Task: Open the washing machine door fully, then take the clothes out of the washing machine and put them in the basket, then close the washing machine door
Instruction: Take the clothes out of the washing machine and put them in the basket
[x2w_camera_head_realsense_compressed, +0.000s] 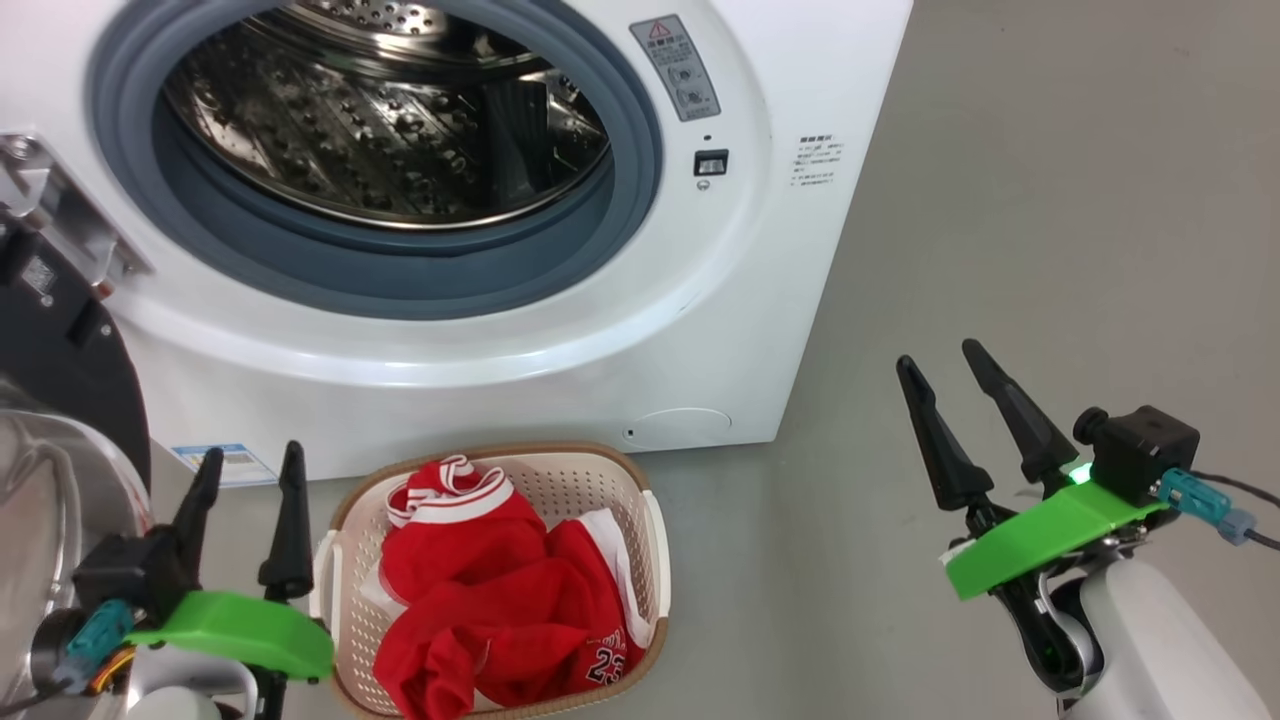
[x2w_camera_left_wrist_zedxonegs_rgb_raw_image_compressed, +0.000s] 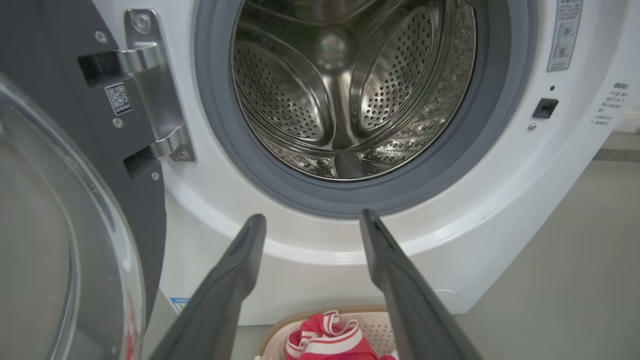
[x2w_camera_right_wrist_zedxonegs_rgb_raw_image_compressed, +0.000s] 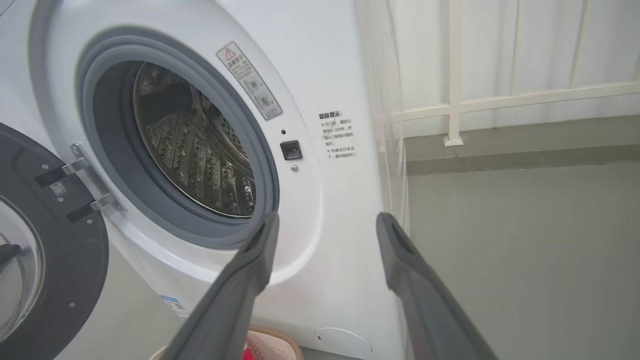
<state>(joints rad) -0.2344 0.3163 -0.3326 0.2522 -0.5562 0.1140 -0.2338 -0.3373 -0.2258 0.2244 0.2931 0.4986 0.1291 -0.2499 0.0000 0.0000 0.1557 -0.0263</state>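
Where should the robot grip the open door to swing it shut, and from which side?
Probably the door's black rim, farthest from the hinge, the left gripper coming from the door's outer side. The bulging glass is smooth, offering no hold; the hinge sits left of the drum, so the far edge gives most leverage.

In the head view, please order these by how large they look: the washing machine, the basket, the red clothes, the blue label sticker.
Largest to smallest:
1. washing machine
2. basket
3. clothes, only slightly smaller, since they nearly fill the basket
4. blue label sticker
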